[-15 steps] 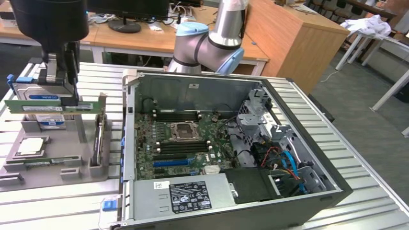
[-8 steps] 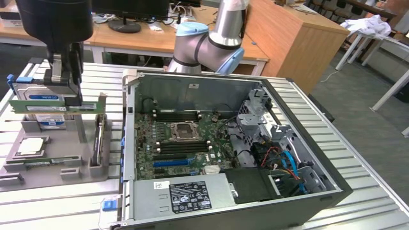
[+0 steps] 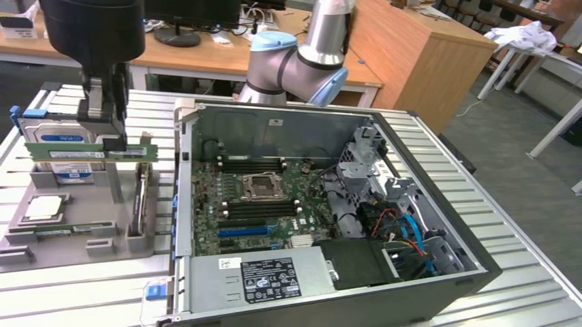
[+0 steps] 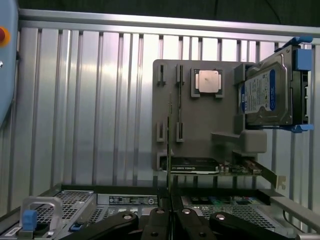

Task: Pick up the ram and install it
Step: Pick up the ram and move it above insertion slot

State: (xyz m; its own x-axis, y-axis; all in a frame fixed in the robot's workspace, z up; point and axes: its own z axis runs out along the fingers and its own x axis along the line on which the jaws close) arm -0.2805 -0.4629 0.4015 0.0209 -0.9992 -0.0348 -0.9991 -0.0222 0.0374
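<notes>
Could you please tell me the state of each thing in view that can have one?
Gripper: jaws shut on the ram.
Ram: held level above the grey holder.
Hard drive: standing on edge in the holder.
Processor chip: lying flat in its recess.
Computer case: open, motherboard exposed.
</notes>
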